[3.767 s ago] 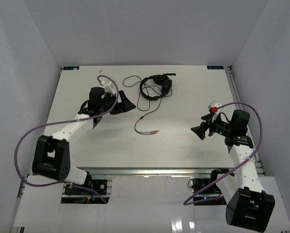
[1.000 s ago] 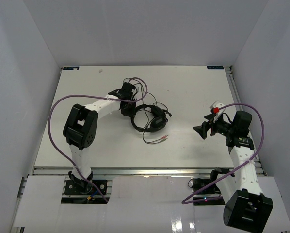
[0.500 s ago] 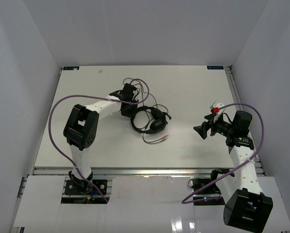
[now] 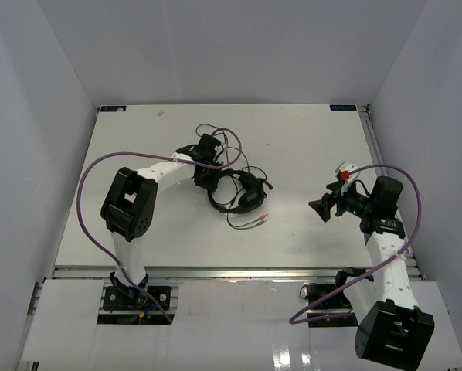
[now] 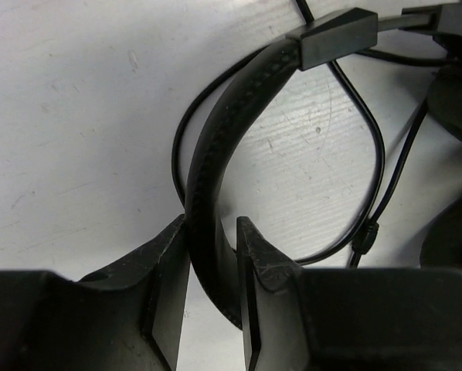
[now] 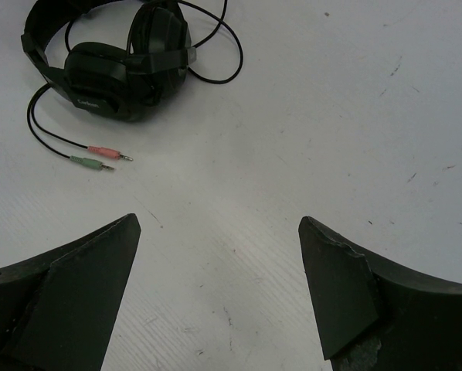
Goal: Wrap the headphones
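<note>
The headphones (image 4: 242,193) lie mid-tabletop (image 4: 308,131), well clear of every edge, with bare surface all round. The left end effector (image 4: 208,178) straddles the headband. The left wrist view shows its fingers (image 5: 169,270) close against the band, but I cannot tell whether they squeeze it. The right end effector (image 4: 317,207) hangs with its fingers wide apart, well to the right. Only the right wrist view shows the pink and green plugs (image 6: 100,158) clearly.

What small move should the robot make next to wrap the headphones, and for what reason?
Probably move the right gripper toward the plugs to pick them up. Its jaws are wide open and empty, the plugs lie loose on the table near the headphones, and the left gripper has the headband between its fingers.
</note>
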Tool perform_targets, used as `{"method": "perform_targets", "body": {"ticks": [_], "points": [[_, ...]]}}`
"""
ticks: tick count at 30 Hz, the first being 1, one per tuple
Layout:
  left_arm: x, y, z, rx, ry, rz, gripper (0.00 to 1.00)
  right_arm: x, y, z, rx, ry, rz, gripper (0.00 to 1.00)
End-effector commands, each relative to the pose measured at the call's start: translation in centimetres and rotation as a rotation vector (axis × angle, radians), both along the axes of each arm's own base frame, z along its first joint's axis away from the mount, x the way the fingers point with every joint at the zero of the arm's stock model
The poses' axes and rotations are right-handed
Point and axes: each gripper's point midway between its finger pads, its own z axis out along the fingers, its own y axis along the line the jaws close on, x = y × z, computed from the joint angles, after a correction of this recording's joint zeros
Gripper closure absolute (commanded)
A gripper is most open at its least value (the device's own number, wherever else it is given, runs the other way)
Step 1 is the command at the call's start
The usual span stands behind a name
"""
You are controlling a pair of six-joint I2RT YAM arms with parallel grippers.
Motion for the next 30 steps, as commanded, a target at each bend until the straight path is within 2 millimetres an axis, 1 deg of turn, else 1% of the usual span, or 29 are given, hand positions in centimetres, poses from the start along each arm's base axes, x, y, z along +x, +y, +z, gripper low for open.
{"method": "perform_targets", "body": {"ticks": [1, 2, 3, 4, 5, 7, 9, 12, 13, 14, 16, 18, 20, 21, 22, 24, 25, 27, 30], "points": [[-0.2, -1.0, 1.7, -0.036, -0.006, -0.032, 0.62, 0.1, -0.1, 0.3, 0.000, -0.013, 0.007, 0.10], [-0.2, -0.9, 1.9, -0.036, -0.011, -0.029, 0.68, 0.1, 0.0, 0.3, 0.001, -0.015, 0.008, 0.10], [-0.1, -1.0, 2.1, -0.039, -0.016, -0.029, 0.68, 0.1, 0.0, 0.3, 0.001, -0.013, 0.008, 0.10], [0.0, -0.9, 2.4, -0.038, -0.026, -0.026, 0.77, 0.1, 0.0, 0.4, 0.001, -0.015, 0.009, 0.10], [0.1, -0.9, 2.7, -0.041, -0.033, -0.027, 0.80, 0.1, -0.1, 0.4, 0.002, -0.015, 0.008, 0.10], [0.1, -0.9, 2.7, -0.038, -0.032, -0.029, 0.80, 0.0, 0.0, 0.4, 0.001, -0.016, 0.009, 0.10], [-0.1, -0.8, 2.0, -0.029, -0.017, -0.029, 0.78, 0.1, -0.1, 0.4, 0.000, -0.016, 0.006, 0.10], [-0.6, -0.7, 0.5, -0.017, 0.020, -0.027, 0.78, 0.1, -0.2, 0.5, 0.000, -0.018, 0.003, 0.10], [-0.6, -0.7, 0.2, -0.018, 0.028, -0.027, 0.80, 0.1, -0.2, 0.5, 0.000, -0.018, 0.003, 0.10], [-0.7, -0.8, 0.2, -0.020, 0.030, -0.026, 0.83, 0.1, -0.2, 0.5, 0.001, -0.018, 0.003, 0.10], [-0.5, -0.9, 0.7, -0.029, 0.022, -0.025, 0.96, 0.0, -0.1, 0.5, 0.002, -0.015, 0.005, 0.10], [0.0, -1.1, 2.5, -0.046, -0.018, -0.019, 1.00, -0.1, 0.0, 0.7, 0.005, -0.023, 0.018, 0.10], [0.5, -1.0, 5.1, -0.066, -0.080, -0.005, 1.00, -0.6, 0.5, 0.8, 0.011, -0.028, 0.060, 0.10], [1.1, -0.7, 7.3, -0.072, -0.138, 0.015, 1.00, -1.1, 1.1, 0.9, 0.019, -0.034, 0.106, 0.10], [1.5, -0.2, 8.8, -0.067, -0.183, 0.046, 1.00, -1.8, 1.8, 1.3, 0.031, -0.045, 0.166, 0.10], [2.0, 0.9, 13.8, -0.087, -0.315, 0.102, 1.00, -2.1, 2.7, 2.6, 0.036, -0.073, 0.241, 0.10], [2.0, 1.5, 15.9, -0.100, -0.368, 0.125, 1.00, -2.4, 3.3, 3.1, 0.043, -0.080, 0.282, 0.10], [1.4, 2.9, 19.1, -0.113, -0.457, 0.170, 1.00, -2.0, 4.1, 4.7, 0.027, -0.133, 0.347, 0.10], [0.0, 5.6, 21.5, -0.072, -0.537, 0.221, 1.00, -0.3, 5.7, 7.6, -0.007, -0.200, 0.421, 0.10]]}}
